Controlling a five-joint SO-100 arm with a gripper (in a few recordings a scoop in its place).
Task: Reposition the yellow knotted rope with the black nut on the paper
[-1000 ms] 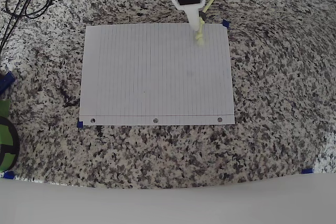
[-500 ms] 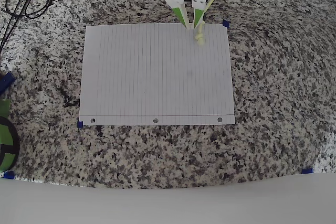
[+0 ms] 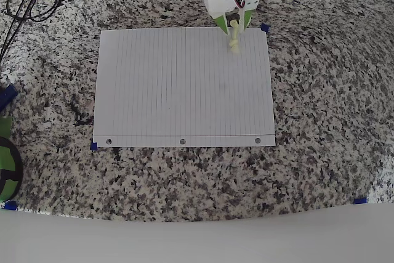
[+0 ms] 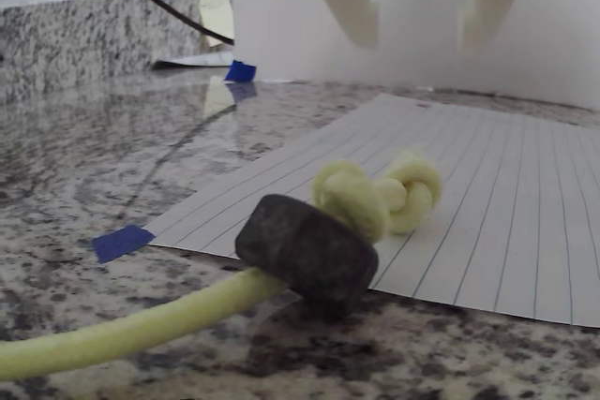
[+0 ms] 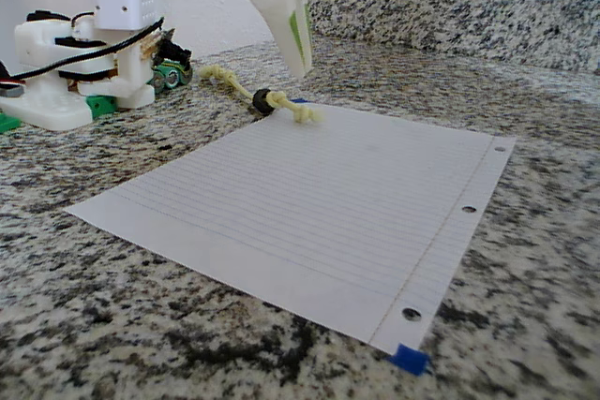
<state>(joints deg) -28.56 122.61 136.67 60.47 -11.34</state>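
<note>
While the gripper [image 3: 233, 23] hangs open and empty above, the yellow knotted rope [image 5: 281, 104] with black nut [image 4: 307, 249] straddles the paper [image 3: 178, 90] edge.

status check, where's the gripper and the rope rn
Gripper open, raised over black nut. Yellow knotted rope ungripped, knotted end on paper edge. Nothing in the way.

In the overhead view the gripper [image 3: 233, 24] covers part of the yellow knotted rope [image 3: 235, 44], whose far end leaves the top edge.
</note>
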